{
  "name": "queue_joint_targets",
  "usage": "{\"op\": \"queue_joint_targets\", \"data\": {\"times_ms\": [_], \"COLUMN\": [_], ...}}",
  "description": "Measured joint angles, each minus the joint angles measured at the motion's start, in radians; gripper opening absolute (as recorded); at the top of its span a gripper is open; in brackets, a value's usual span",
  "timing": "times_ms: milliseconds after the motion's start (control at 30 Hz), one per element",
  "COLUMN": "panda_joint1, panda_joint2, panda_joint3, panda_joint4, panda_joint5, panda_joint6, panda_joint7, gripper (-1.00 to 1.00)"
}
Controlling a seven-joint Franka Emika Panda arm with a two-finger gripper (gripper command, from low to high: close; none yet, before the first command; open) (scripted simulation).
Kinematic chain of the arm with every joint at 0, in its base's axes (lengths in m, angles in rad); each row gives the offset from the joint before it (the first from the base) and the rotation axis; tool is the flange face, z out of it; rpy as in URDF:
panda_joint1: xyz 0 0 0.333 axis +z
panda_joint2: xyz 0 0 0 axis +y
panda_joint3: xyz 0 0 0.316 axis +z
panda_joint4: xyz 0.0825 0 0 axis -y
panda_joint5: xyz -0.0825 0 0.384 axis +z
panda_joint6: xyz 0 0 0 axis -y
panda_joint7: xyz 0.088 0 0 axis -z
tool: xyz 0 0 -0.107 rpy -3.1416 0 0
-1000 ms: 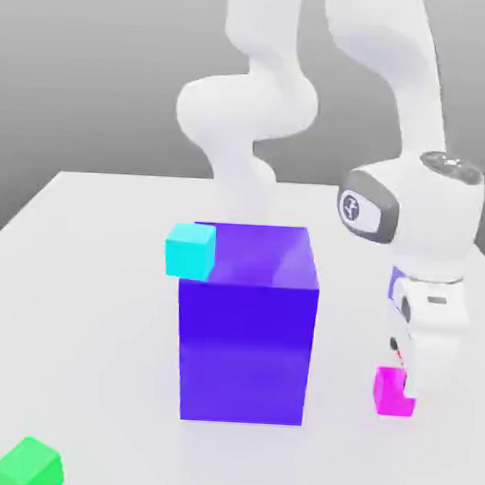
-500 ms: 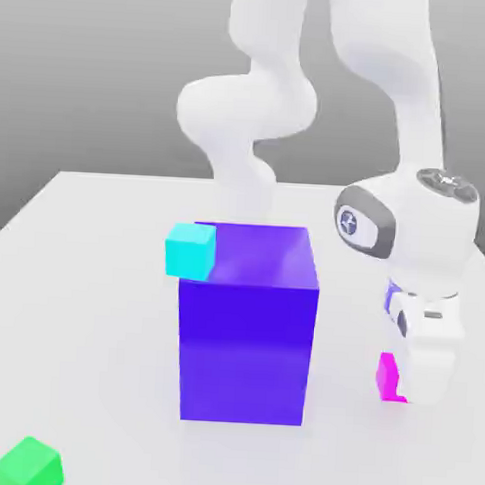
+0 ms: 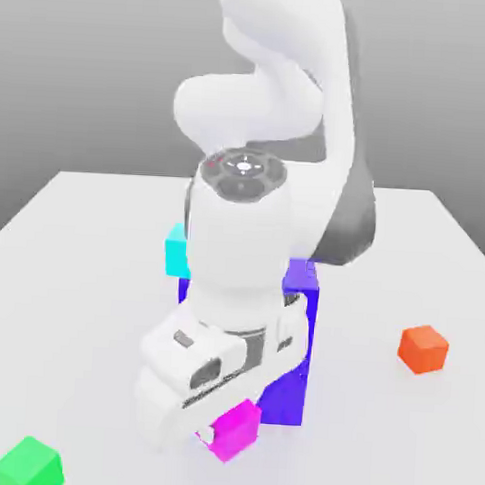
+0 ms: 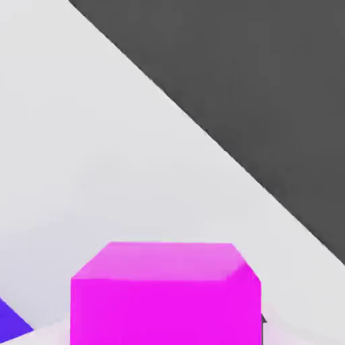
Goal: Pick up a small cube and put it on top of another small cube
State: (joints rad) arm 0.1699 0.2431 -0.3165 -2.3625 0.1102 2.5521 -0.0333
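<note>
Fingers (image 3: pixel 206 435) of the gripper (image 3: pixel 224 434) are closed on the magenta cube (image 3: pixel 235 430), opened no wider than the grip needs. In the exterior view, taking clock directions from the picture's centre, the held cube is at six o'clock, turned so that a corner points down, in front of the large blue-purple block (image 3: pixel 296 360). The white arm (image 3: pixel 339 101) comes down from twelve o'clock and hides much of that block. At nine o'clock a cyan cube (image 3: pixel 177 253) is partly covered by the hand. An orange cube (image 3: pixel 423 350) rests on the table (image 3: pixel 80 358) at four o'clock, and a green cube (image 3: pixel 30 466) lies between seven and eight.

Hand view: the magenta cube is close to the camera, one face bright and another paler. Beyond it, the pale table ends in a straight edge against dark grey ground (image 4: pixel 269 81). A corner of the blue-purple block appears as well.
</note>
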Motion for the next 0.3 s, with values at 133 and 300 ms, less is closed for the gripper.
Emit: {"op": "queue_joint_targets", "data": {"times_ms": [133, 300], "panda_joint1": [-0.128, -0.206], "panda_joint2": [0.08, 0.178], "panda_joint3": [-0.055, -0.035], "panda_joint4": [0.074, 0.118], "panda_joint5": [0.099, 0.177], "panda_joint6": [0.016, 0.068], "panda_joint7": [-0.037, -0.076], "gripper": [-1.0, 1.0]}}
